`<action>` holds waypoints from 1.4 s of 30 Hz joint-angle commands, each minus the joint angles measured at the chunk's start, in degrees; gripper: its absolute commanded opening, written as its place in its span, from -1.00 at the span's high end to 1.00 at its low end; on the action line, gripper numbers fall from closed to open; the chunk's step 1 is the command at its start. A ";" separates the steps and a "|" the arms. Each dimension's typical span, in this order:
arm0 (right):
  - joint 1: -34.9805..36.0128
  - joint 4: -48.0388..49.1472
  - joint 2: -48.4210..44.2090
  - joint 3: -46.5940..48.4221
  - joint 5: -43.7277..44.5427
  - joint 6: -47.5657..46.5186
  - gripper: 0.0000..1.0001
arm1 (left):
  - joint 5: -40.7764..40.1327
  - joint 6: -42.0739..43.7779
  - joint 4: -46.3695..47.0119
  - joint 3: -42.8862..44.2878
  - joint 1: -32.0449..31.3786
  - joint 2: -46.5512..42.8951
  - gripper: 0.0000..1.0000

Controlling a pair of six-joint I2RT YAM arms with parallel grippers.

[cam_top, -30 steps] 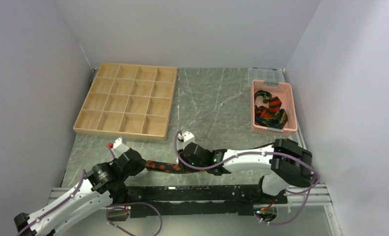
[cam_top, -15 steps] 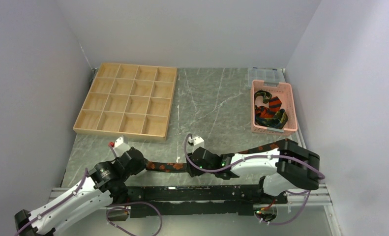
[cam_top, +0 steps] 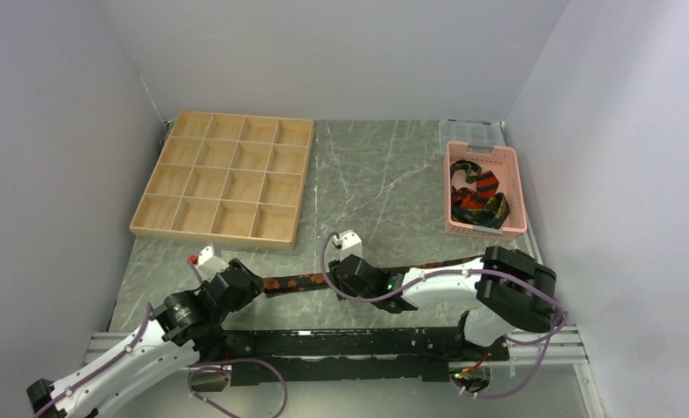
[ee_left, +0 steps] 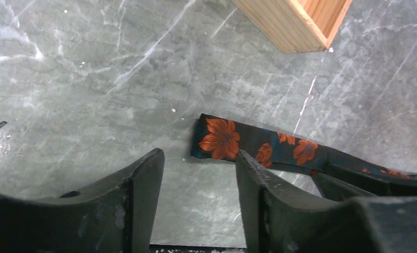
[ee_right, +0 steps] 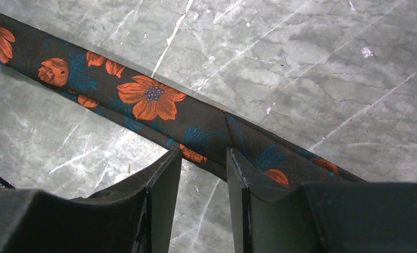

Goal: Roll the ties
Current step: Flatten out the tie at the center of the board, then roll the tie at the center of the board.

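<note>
A long black fabric necktie with orange flowers (cam_top: 293, 281) lies stretched flat across the lower part of the grey marbled worktop (cam_top: 375, 183). In the overhead view it runs from left of centre towards the right side, climbing a little as it goes.

The left end effector (ee_left: 198, 158) sits low at the tie's left end. Its fingers stand wide apart with nothing between them. The squared end of the tie lies just beyond the tips, and in the wrist view one fingertip overlaps the fabric's near edge, though I cannot tell whether it touches.

The right end effector (ee_right: 203, 155) hangs over the middle stretch of the tie. Its fingers are parted by a narrow gap with bare worktop showing through. The tips sit at the tie's near edge beside a crease in the cloth, and I see nothing pinched.

A shallow wooden tray of square compartments (cam_top: 212, 233) fills the upper left. At the right, a pink slotted plastic basket (cam_top: 484, 228) holds coiled striped ties (cam_top: 476, 196), with a clear plastic box (cam_top: 471, 131) just above it in the frame.
</note>
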 commanded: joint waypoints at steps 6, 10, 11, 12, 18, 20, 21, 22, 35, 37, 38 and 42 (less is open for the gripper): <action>2.12 -3.43 -5.46 -2.26 1.99 0.04 0.08 | 2.05 -0.24 1.65 1.28 0.15 7.69 -0.48; 2.11 -3.27 -6.91 1.04 0.50 0.99 0.07 | 3.33 3.18 5.89 0.33 0.23 9.58 -0.34; 2.05 -2.90 -6.97 2.01 -0.14 0.83 0.07 | 3.70 4.03 6.90 0.14 0.28 9.77 -0.32; 1.96 -2.73 -6.75 3.24 -1.14 0.77 0.07 | 4.12 5.07 7.97 -0.02 0.40 9.88 -0.30; 0.40 -1.26 -2.19 9.53 -7.59 2.32 0.10 | 6.42 9.23 10.01 0.77 2.30 10.63 -0.30; -0.30 -0.13 0.28 11.21 -9.50 3.56 0.13 | 7.45 10.41 10.79 0.74 3.47 11.53 -0.23; -0.42 0.27 1.52 12.01 -9.79 3.83 0.14 | 8.22 11.11 11.67 0.51 4.14 12.16 -0.18; -0.43 0.31 2.54 12.72 -9.80 3.89 0.15 | 9.03 11.79 12.60 0.33 4.95 12.80 -0.13; -0.39 1.07 4.97 12.84 -10.30 3.64 0.17 | 17.49 16.31 24.19 -2.65 11.85 19.52 -0.03; -0.42 1.40 5.05 12.56 -10.41 3.77 0.16 | 17.89 16.25 24.31 -3.15 12.10 19.74 0.08; -0.41 1.45 5.13 12.50 -10.41 3.84 0.17 | 18.02 16.25 24.40 -3.29 12.14 19.80 0.15; -0.42 1.46 5.21 13.26 -10.37 3.70 0.17 | 18.25 15.78 24.21 -4.87 12.15 18.99 0.47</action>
